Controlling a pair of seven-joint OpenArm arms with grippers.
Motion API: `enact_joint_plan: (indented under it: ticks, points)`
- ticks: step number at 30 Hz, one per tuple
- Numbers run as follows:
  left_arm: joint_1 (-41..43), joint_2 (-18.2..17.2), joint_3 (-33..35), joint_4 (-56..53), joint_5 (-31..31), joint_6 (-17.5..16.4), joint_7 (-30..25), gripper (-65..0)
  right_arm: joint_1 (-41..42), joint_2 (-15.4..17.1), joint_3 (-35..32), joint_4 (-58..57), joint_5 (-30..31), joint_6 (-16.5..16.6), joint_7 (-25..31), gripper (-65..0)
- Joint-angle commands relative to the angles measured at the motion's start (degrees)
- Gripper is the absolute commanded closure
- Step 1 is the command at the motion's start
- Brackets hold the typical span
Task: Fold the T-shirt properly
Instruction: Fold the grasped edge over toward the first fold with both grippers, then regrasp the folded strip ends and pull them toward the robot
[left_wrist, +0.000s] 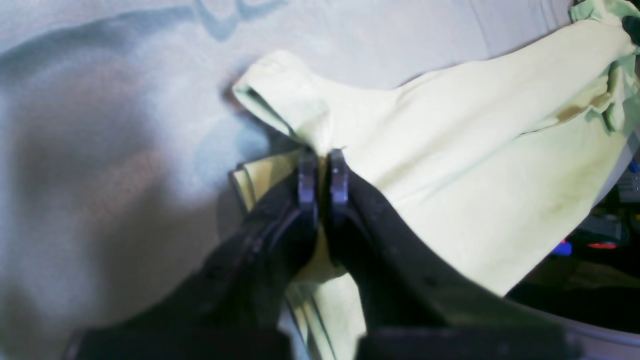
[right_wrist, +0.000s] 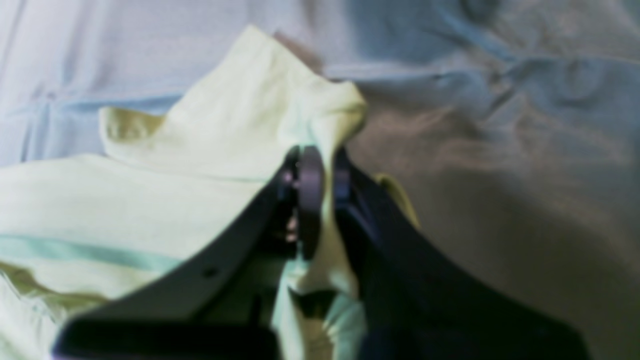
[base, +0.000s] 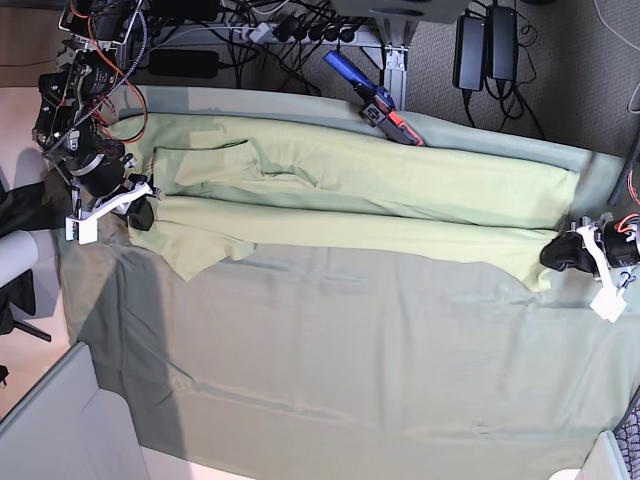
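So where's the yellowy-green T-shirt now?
In the base view, the T-shirt stretches across the upper half, between the left fingers and right fingers.

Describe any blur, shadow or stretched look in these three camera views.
Right wrist view: the right gripper and the T-shirt are soft. Left wrist view: the left gripper blurs at its near end, and dim shadow lies on the cloth at left. Base view: looks crisper overall; the cloth's bottom-left part is darker.

Pale lime T-shirt (base: 370, 172), plain; grey-green cloth (base: 330, 360).
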Motion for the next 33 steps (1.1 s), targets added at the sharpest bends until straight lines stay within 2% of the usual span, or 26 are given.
enact_joint_plan:
  ticks: [1, 3, 6, 7, 8, 13, 22, 28, 33]
  points:
    - [-0.9, -1.2, -0.4, 0.9, -1.1, -0.6, -0.6, 0.0, 0.3, 1.3, 0.6, 1.1, 0.6, 1.7, 0.3, 0.0]
    - [-0.9, -1.2, -0.4, 0.9, -1.2, -0.6, -0.6, 0.0, 0.3, 1.4, 0.7, 1.1, 0.6, 1.7, -0.8, -1.7]
    - [-0.9, -1.2, -0.4, 0.9, -1.6, -0.6, -0.6, 0.0, 0.3, 1.4, 0.7, 1.1, 0.6, 1.7, -2.0, -25.4]
    - [-0.9, -1.2, -0.4, 0.9, -1.6, -0.6, -0.6, 0.0, 0.3, 1.4, 0.7, 1.1, 0.6, 1.7, -2.4, -30.3]
    - [-0.9, -1.2, -0.4, 0.9, -1.6, -0.6, -0.6, 0.0, 0.3, 1.4, 0.7, 1.1, 0.7, 1.7, -2.9, -31.9]
    - [-0.9, -1.2, -0.4, 0.9, -1.6, -0.6, -0.6, 0.0, 0.3, 1.0, 2.7, 1.1, 2.8, 1.6, -3.3, -31.7]
    - [-0.3, -1.2, -0.4, 0.9, -3.1, -0.6, -0.2, 0.0, 0.8, 1.1, 14.0, 4.8, 8.2, 1.7, -4.2, -31.7]
    - [-0.3, -1.1, -0.4, 0.9, -4.1, -0.6, -0.1, 0.0, 5.2, 1.0, 11.7, 5.1, 6.9, 1.7, -2.8, -31.7]
    - [-0.3, -1.1, -0.4, 0.9, -4.1, -0.6, -0.1, 0.0, 10.8, 1.0, 3.0, 1.6, 1.2, 1.7, -0.1, -31.7]
